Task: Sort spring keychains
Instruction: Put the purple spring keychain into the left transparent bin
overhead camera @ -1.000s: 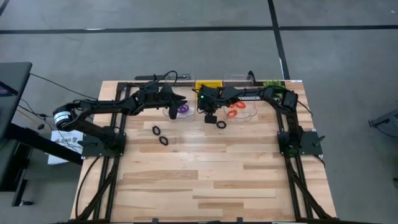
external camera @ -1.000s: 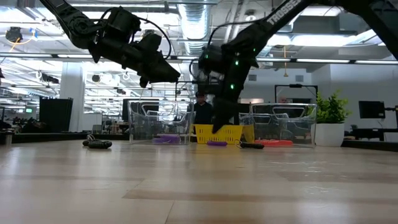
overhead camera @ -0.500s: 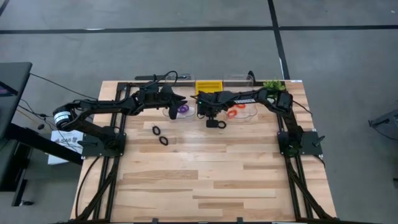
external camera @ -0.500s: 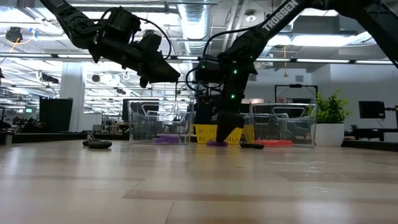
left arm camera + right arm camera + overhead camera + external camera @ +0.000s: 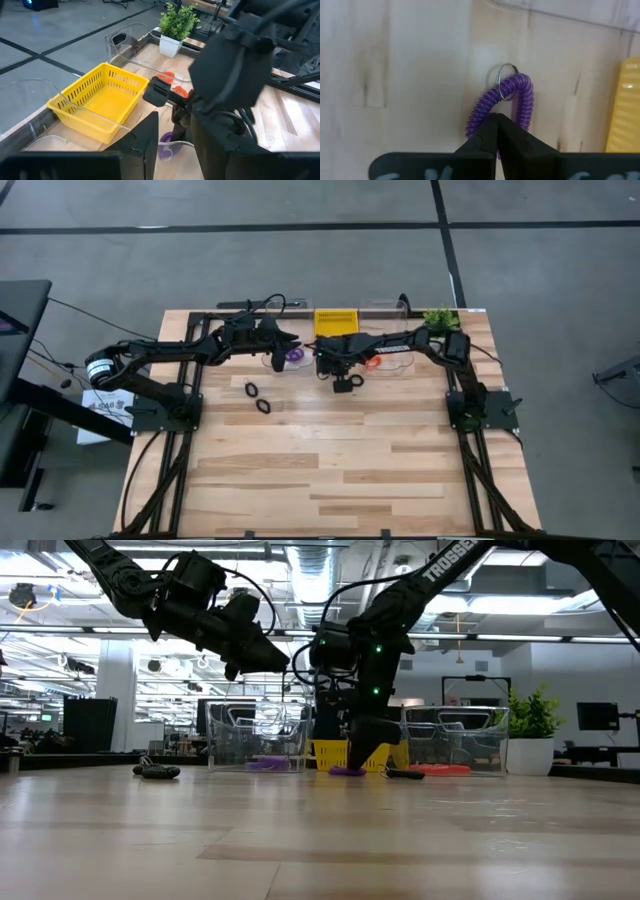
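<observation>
A purple spring keychain (image 5: 502, 100) with a metal ring lies on the wood in front of the yellow basket, also seen in the low view (image 5: 348, 770). My right gripper (image 5: 495, 117) (image 5: 344, 380) stands over it, shut on it. My left gripper (image 5: 289, 348) (image 5: 175, 145) hovers open above the left clear bin (image 5: 272, 363), which holds purple keychains (image 5: 296, 355). Orange-red keychains (image 5: 375, 362) lie in the right clear bin. Two black keychains (image 5: 257, 397) lie on the table left of centre. Another black one (image 5: 405, 774) lies right of my right gripper. My right gripper pinches the purple keychain's coil (image 5: 485, 112) between its two shut fingers, at the end away from the metal ring (image 5: 506, 82). The fingers come from above, pointing down. The keychain lies flat on the table.
The yellow basket (image 5: 336, 321) sits at the far edge between the two clear bins (image 5: 455, 740). A small potted plant (image 5: 440, 317) stands at the far right corner. The near half of the table (image 5: 330, 470) is bare wood.
My right gripper has moved toward the table's near edge and come down onto the purple keychain lying in front of the basket. The keychain has stayed where it was.
</observation>
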`<action>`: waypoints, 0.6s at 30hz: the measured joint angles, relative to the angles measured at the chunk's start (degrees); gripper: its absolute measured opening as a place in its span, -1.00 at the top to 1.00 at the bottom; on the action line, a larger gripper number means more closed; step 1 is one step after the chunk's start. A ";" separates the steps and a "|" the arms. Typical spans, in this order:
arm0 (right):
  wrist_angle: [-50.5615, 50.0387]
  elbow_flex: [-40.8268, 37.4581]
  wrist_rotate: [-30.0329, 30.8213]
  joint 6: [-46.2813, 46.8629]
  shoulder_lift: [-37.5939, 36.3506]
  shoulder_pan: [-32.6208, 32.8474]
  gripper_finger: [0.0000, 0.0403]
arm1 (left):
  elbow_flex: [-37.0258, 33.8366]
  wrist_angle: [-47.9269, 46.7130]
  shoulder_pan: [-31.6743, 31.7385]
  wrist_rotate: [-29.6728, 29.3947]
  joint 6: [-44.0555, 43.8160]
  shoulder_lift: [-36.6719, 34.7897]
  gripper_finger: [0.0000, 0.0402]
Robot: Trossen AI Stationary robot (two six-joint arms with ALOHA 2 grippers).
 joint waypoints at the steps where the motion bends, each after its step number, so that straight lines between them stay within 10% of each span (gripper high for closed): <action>1: 0.00 -0.01 -0.02 0.00 0.00 0.28 1.00 | 0.00 0.00 0.00 0.00 -0.54 0.00 0.44; 18: -0.31 -0.07 0.14 3.44 0.00 6.35 1.00 | 0.00 0.04 -8.93 -3.67 -2.49 0.00 0.44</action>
